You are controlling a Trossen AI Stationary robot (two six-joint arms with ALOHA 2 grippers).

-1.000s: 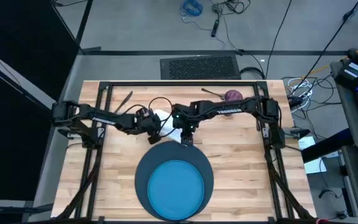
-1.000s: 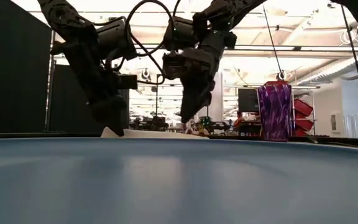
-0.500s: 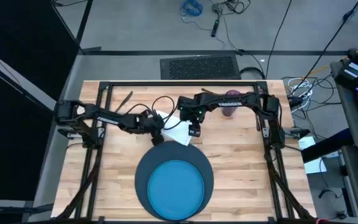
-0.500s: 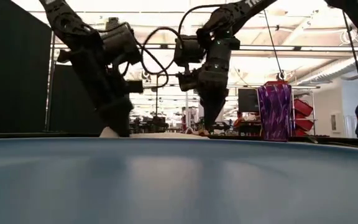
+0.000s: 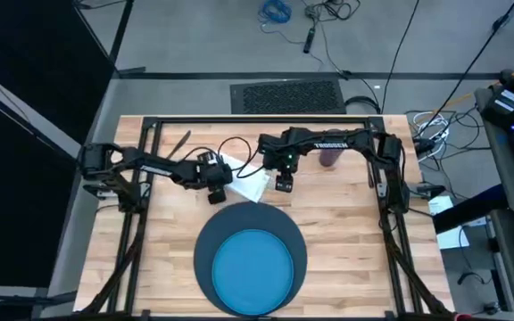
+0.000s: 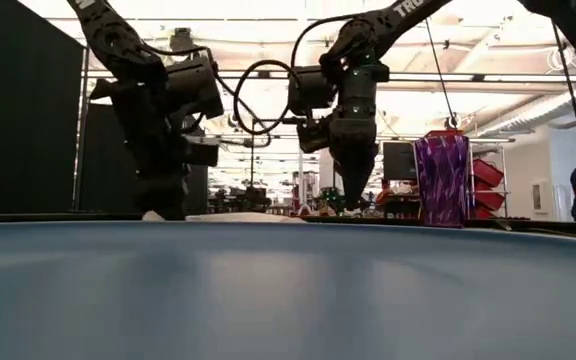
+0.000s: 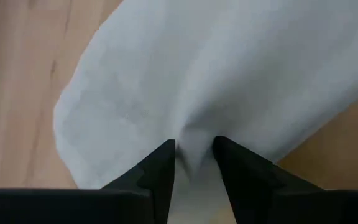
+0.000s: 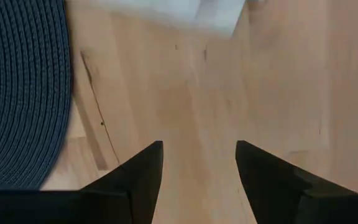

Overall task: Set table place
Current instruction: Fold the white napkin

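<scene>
High view: left tool [image 5: 219,189] is pinching the white paper napkin [image 5: 250,183] on the pale wooden counter [image 5: 346,223]; right tool [image 5: 285,184] is hanging spread; dragging low should avoid crumpling.

You see right gripper [image 8: 197,180] over bare table [image 8: 229,93], fingers [image 8: 143,174] spread apart, nothing between them. Dark woven mat [image 8: 20,87] curves in just beside one finger. White napkin [image 8: 185,12] edge lies ahead, past fingertips, apart from them.
</scene>
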